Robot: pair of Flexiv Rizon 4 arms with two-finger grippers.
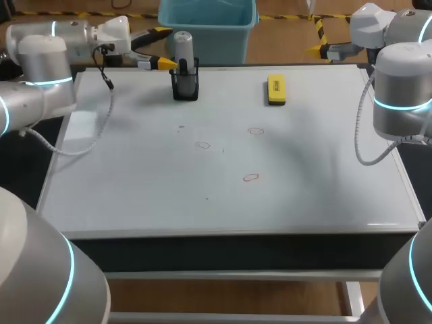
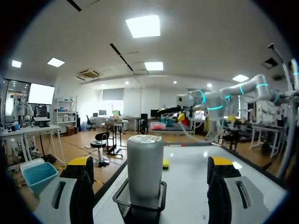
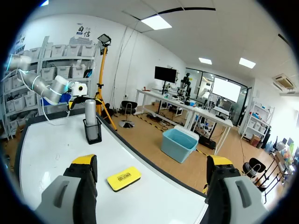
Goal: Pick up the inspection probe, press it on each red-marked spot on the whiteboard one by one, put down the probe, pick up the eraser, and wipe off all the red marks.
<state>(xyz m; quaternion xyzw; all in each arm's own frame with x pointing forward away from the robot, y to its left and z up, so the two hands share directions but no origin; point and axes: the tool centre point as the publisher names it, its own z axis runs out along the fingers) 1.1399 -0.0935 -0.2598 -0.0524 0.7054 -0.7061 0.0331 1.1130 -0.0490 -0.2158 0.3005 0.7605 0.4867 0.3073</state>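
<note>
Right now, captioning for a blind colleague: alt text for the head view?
A grey probe stands in a black mesh holder at the far edge of the whiteboard, the left gripper open beside it. A yellow eraser lies to its right; three red marks dot the middle.

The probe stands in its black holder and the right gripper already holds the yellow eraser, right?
No. The probe does stand in its holder, but the eraser lies on the whiteboard, ahead of the open, empty right gripper, as the right wrist view shows.
</note>
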